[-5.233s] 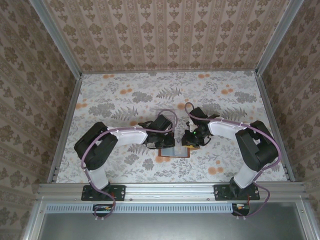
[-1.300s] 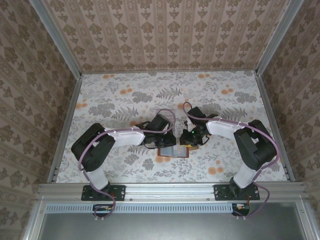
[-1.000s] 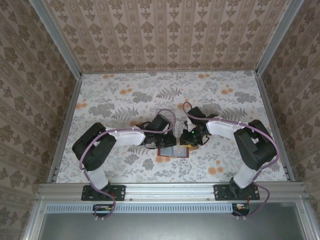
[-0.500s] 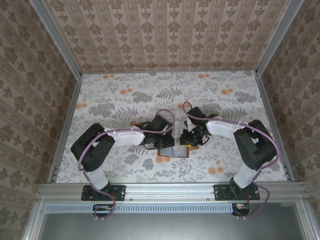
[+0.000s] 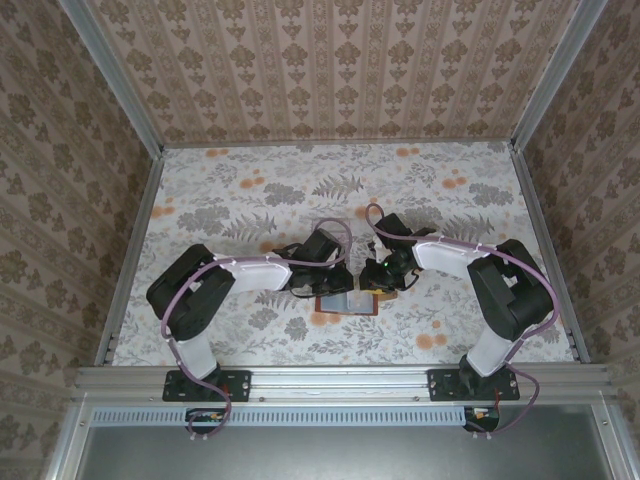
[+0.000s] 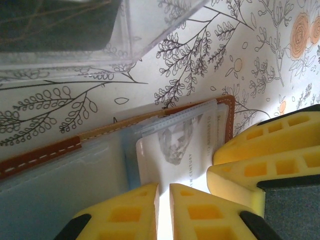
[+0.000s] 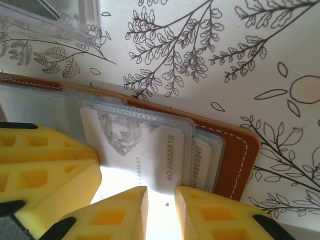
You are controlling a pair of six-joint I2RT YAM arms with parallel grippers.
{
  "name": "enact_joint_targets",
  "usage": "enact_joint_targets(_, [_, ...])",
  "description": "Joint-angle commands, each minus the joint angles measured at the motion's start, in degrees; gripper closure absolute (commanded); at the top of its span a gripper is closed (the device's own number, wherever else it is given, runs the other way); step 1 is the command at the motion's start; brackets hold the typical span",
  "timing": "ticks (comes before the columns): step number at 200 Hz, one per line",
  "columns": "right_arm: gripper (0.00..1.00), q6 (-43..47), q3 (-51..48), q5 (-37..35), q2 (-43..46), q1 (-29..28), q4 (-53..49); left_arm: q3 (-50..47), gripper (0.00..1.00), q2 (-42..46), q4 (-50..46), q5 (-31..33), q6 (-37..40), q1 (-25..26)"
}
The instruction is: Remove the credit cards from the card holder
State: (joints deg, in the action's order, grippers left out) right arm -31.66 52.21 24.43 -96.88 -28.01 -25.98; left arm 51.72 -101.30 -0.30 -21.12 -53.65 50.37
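Note:
The card holder (image 5: pixel 350 303) lies open on the table, brown rim (image 7: pixel 235 160) outward, grey pockets up. A silver credit card (image 7: pixel 135 150) with a diamond print sticks partway out of its right clear pocket, and a second card (image 7: pixel 201 160) sits tucked behind it. My left gripper (image 6: pixel 164 187) is shut to a thin slit, its tips resting on that same card (image 6: pixel 175 155). My right gripper (image 7: pixel 160 190) stands narrowly open, tips on the card's near edge. Both grippers (image 5: pixel 330 290) (image 5: pixel 375 283) meet over the holder.
A clear plastic tray (image 6: pixel 75 55) lies just beyond the card holder, its corner (image 7: pixel 55 20) close to the brown rim. The right gripper's yellow fingers (image 6: pixel 260 150) crowd the card from one side and the left's fingers (image 7: pixel 45 160) from the other.
Both grippers stay on the card holder in the same spots. The left arm's elbow shifts slightly back and forth; the holder has not moved.

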Motion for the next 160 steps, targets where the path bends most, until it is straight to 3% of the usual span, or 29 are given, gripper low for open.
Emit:
enact_joint_targets(1, [0.74, 0.80, -0.11, -2.68, -1.14, -0.29, -2.95, -0.33, 0.83, 1.06, -3.18, 1.49, 0.43, -0.18])
enact_joint_targets(72, [0.74, 0.66, -0.05, -2.61, -1.47, -0.47, -2.93, 0.17, 0.83, 3.05, -5.54, 2.77, 1.18, -0.15])
enact_joint_targets(160, [0.74, 0.76, 0.15, -2.76, -1.29, -0.62, -3.46, -0.15, 0.82, -0.13, -1.74, 0.46, -0.02, -0.15])
